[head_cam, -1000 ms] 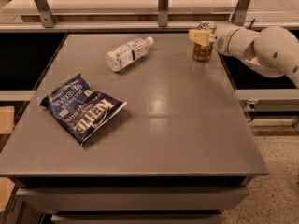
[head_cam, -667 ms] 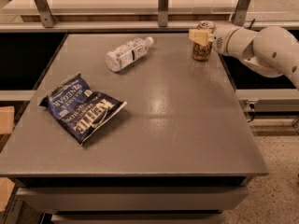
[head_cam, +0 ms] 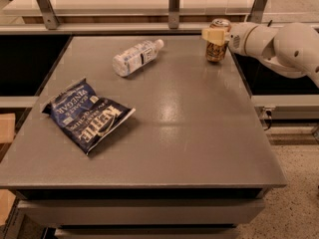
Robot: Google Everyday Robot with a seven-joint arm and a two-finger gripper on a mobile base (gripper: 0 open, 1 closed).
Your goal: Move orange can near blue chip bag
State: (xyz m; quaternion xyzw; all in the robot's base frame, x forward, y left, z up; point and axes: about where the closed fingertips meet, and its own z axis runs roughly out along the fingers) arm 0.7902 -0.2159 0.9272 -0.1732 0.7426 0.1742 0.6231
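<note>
The orange can (head_cam: 217, 52) stands upright near the table's far right corner. My gripper (head_cam: 215, 33) reaches in from the right and sits around the can's upper part, hiding some of it. The white arm (head_cam: 279, 46) extends off the right edge of the table. The blue chip bag (head_cam: 85, 114) lies flat on the left side of the table, well apart from the can and nearer the front.
A clear plastic bottle with a white label (head_cam: 135, 57) lies on its side at the table's (head_cam: 189, 133) back middle, between the can and the bag. Metal posts and a rail run behind the table. The floor drops away on the right.
</note>
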